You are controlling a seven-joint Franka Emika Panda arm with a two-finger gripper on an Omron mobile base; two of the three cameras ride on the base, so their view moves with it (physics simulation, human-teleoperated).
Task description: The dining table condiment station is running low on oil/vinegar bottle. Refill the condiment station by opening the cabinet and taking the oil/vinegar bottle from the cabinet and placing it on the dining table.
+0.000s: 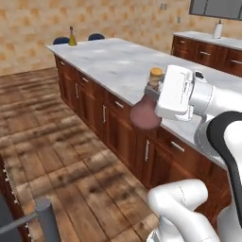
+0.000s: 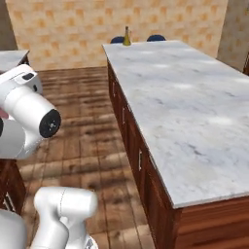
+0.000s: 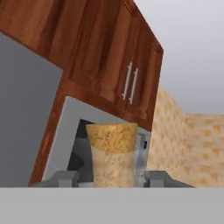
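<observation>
Oil/vinegar bottle, a flask with a bulbous reddish-pink body and a tan cork stopper, hangs in the gripper of the white arm at the near long edge of the dining table, held above floor level and not yet set down. From the left base view the jaws are clamped on its thin neck just under the cork, with the body below them. Its long axis leans a little, cork toward the tabletop, rather than standing plumb. In the hand view the cork rises between the two dark finger tips and fills only the lower middle of the view.

The bottle overlaps the table's front edge in the left view; whether it is already over the marble or short of it cannot be told. The open marble top lies beyond and to the right of the bottle, so the coming move seems to call for carrying it onto the tabletop and bringing it upright before release; letting go while tilted would risk a topple.

Farther off, at the far end of the table, a yellow-olive conical bottle stands near two blue stools. Behind the cork, the hand view catches dark reddish-brown wall cabinets with long silver handles.
</observation>
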